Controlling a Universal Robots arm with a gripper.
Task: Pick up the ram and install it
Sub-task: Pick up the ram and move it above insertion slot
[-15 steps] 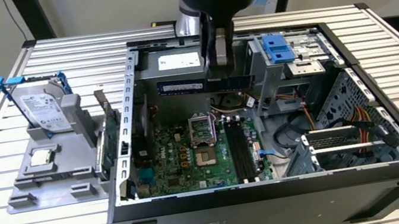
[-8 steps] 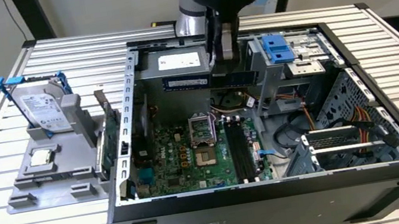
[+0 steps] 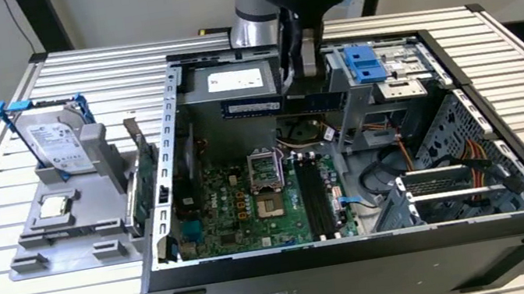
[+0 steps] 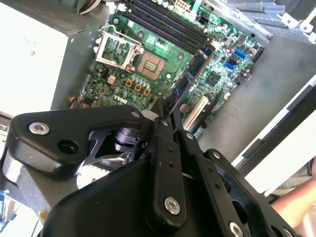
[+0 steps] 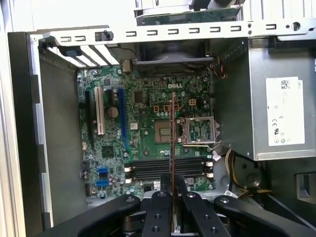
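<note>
1. The gripper (image 3: 299, 90) hangs over the open computer case (image 3: 364, 257), toward 12 o'clock of the motherboard (image 3: 240, 206) in the exterior view. Below it lies the board.
2. Its fingers (image 5: 160, 207) pinch the ram (image 5: 172, 143), 1 pad on each flat face. That hold keeps the bare contact edge free, I judge.
3. In the exterior view the ram (image 3: 253, 106) hangs level in the air, running from 9 o'clock to 3 o'clock in front of the power supply (image 3: 230, 81).
4. In the second wrist view the ram (image 4: 192, 71) reaches out from the gripper (image 4: 168, 109) above the board, touching nothing.
5. The black memory slots (image 3: 315, 202) run from 12 to 6 o'clock, at 3 o'clock of the CPU socket (image 3: 263, 170). They look empty. The stick lies crosswise to them, so the ram is lifted but not seated.
6. At 9 o'clock of the case, close beside it, a grey stand (image 3: 64, 226) keeps the hard drive (image 3: 62, 143) upright in its blue frame.
</note>
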